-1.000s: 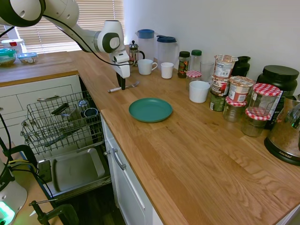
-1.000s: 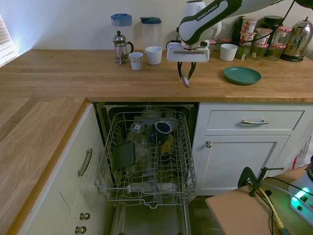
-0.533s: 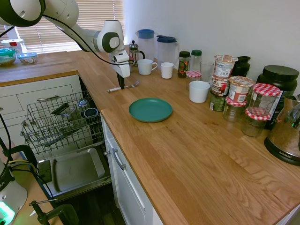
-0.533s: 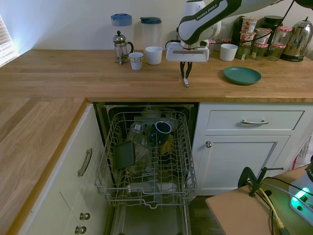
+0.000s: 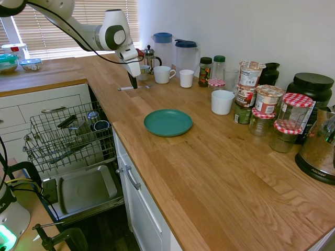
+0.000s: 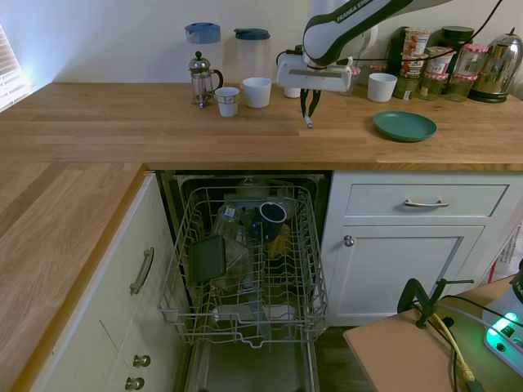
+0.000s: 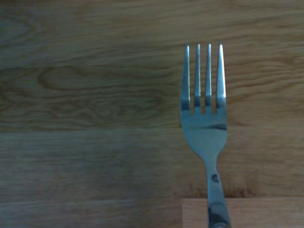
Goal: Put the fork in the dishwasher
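Looking at the first exterior view, you see the gripper (image 5: 133, 83) holding the fork (image 5: 127, 88) level and clear above the wooden counter (image 5: 220, 172), fingers pinched narrow on its shaft. The green plate (image 5: 168, 122) lies on the counter at about five o'clock from the gripper, well apart. The dishwasher (image 5: 78, 162) stands open at seven o'clock, its wire rack (image 5: 68, 138) pulled out over the lowered door.

In the second exterior view you find the gripper (image 6: 308, 110) closed on the fork (image 6: 309, 121), whose end points toward you just below the fingertips. The white mug (image 6: 257, 91) sits at nine o'clock from the gripper; the wire rack (image 6: 249, 261) lies at six to seven o'clock, well below.

In the wrist view you see the fork (image 7: 204, 123), four tines toward twelve o'clock, over blurred wood grain.
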You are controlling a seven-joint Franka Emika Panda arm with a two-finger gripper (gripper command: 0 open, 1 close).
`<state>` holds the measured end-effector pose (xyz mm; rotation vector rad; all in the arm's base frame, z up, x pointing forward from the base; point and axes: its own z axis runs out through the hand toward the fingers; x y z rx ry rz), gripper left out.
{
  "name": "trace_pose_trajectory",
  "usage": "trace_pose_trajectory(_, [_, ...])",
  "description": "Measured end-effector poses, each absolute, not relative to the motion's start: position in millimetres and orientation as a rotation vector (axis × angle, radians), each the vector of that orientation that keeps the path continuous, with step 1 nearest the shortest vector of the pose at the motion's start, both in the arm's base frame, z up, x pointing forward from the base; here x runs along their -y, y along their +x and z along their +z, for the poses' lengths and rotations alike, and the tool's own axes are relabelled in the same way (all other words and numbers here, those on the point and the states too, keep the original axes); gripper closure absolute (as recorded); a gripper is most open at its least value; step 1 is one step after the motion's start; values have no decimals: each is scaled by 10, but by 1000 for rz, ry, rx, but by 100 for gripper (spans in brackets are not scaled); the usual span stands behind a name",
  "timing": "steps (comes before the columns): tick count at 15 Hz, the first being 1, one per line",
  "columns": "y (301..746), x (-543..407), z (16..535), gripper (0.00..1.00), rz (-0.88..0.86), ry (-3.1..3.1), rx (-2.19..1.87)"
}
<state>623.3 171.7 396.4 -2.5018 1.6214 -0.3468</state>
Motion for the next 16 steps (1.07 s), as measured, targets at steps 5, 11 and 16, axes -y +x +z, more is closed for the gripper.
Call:
trace_pose_trajectory(5, [5604, -2019, 4183, 100, -418, -2506, -1605])
trace_pose_trajectory(11, [4703, -2414, 4313, 100, -423, -2514, -1576])
trace_pose_trajectory(16, [4526, -2533, 4261, 100, -410, -2523, -1556])
